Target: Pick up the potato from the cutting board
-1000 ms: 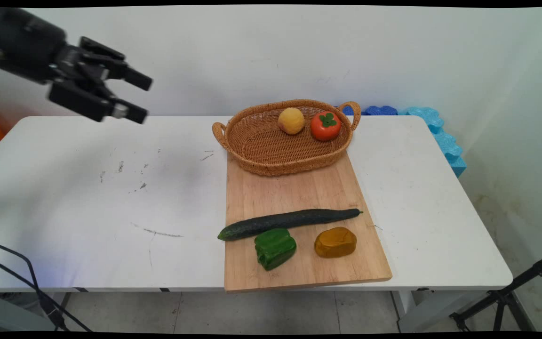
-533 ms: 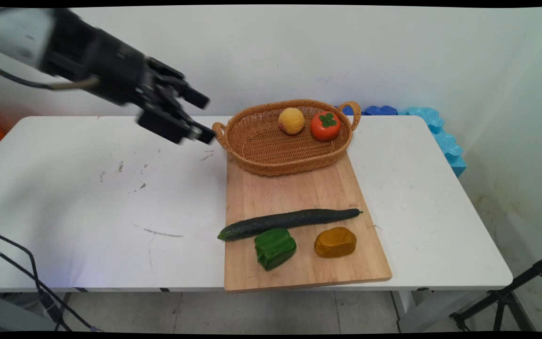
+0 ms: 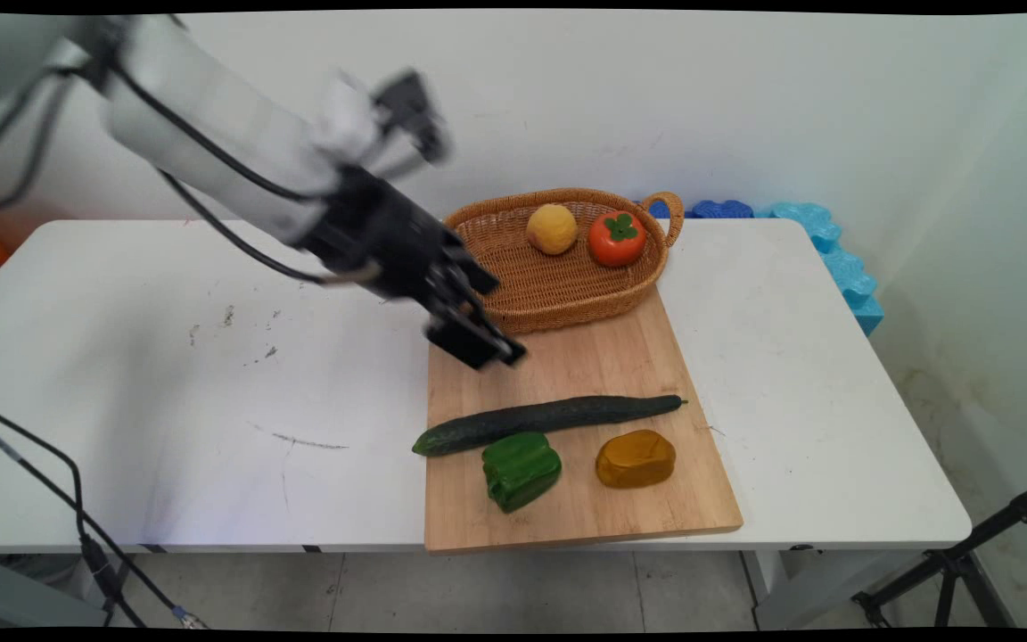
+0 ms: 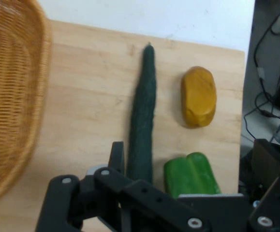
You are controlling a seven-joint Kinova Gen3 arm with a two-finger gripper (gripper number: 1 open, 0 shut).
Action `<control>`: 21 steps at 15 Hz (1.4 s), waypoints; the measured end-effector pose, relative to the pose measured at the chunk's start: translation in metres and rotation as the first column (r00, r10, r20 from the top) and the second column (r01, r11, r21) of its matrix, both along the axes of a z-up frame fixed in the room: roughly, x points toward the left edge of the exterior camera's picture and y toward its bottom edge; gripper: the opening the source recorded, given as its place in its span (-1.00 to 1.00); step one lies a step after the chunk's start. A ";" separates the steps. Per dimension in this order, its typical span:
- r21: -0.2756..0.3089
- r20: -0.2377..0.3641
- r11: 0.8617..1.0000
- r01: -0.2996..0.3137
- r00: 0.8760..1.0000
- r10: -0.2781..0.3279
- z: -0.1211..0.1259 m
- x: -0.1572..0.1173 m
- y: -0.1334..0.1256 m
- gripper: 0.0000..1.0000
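My gripper (image 3: 505, 319) is open and holds nothing. It hangs over the back left part of a wooden cutting board (image 3: 594, 357), just in front of a wicker basket (image 3: 567, 299). A long dark cucumber (image 3: 549, 419) lies across the board a little ahead of the gripper. In the hand view the cucumber (image 4: 142, 121) runs straight up from between the fingers (image 4: 116, 155). Beside it are a green pepper (image 3: 521, 470) and a yellow-brown lump (image 3: 636, 458). The basket holds a yellow fruit (image 3: 552, 228) and a red persimmon (image 3: 617, 238).
Blue foam pieces (image 3: 825, 245) lie behind the table's back right corner. A black tripod (image 3: 959, 566) stands on the floor at the right. Black cables (image 3: 41, 477) hang over the table's front left edge. The white table (image 3: 166, 374) bears a few scuff marks on its left half.
The arm has swept from the upper left down and to the right, from above the table's back left to over the board beside the basket. The fruit and vegetables have not moved.
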State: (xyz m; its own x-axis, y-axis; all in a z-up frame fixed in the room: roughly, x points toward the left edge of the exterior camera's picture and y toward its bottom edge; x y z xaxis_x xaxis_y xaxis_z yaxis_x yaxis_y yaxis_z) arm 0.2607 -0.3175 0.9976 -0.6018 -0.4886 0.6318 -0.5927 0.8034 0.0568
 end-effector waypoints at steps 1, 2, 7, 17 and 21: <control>0.015 0.009 1.000 0.001 1.000 -0.001 -0.010 -0.015 -0.003 1.00; 0.028 0.016 1.000 0.002 1.000 -0.002 -0.018 -0.028 -0.006 1.00; 0.073 0.045 0.997 -0.004 0.999 0.001 -0.055 -0.078 -0.020 1.00; 0.103 0.089 0.995 -0.014 0.996 0.004 -0.118 -0.150 -0.043 1.00; 0.106 0.106 0.994 -0.013 0.994 0.002 -0.135 -0.168 -0.046 1.00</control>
State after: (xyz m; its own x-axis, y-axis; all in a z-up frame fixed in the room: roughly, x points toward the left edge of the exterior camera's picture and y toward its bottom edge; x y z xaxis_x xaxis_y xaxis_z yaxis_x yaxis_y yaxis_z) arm 0.0928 -0.3639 0.8622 -0.6584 -0.5543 0.5092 -0.6058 0.7918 0.0786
